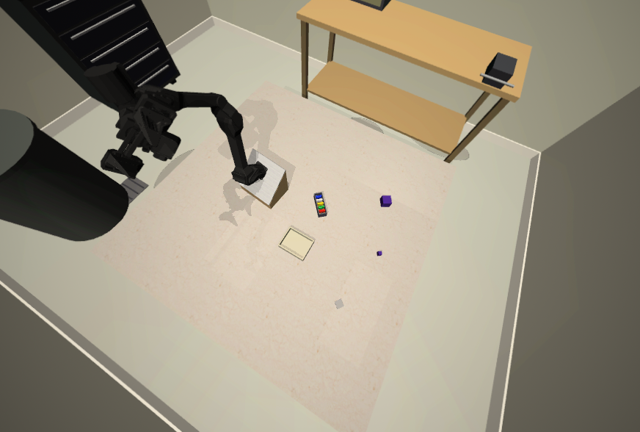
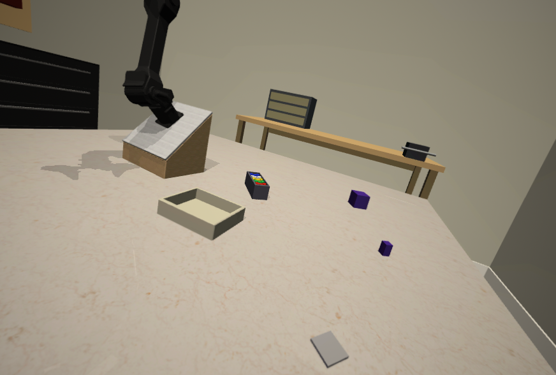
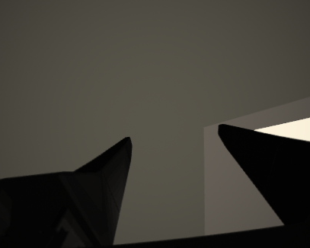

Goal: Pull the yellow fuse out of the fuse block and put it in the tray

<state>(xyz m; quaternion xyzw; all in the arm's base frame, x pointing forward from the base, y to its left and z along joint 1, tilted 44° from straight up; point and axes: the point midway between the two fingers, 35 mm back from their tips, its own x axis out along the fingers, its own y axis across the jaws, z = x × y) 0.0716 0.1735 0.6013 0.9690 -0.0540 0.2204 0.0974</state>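
- The gripper is standing wide open and is holding nothing; in the wrist view its two dark fingers are pointing at a plain wall, with only empty space between them.
- In the top view the gripper is hanging off to the left side, well apart from the fuse block.
- The arm is reaching over a wedge with a sloped grey top.
- The yellow fuse is sitting in the fuse block, in the middle of a row of coloured fuses, between the blue end and the red end.
- The tray is lying near the block, in front of the wedge.
- Two purple cubes, a larger one and a smaller one, are lying to the right of the block.
- A flat grey tile is lying well apart from them, at the near edge.
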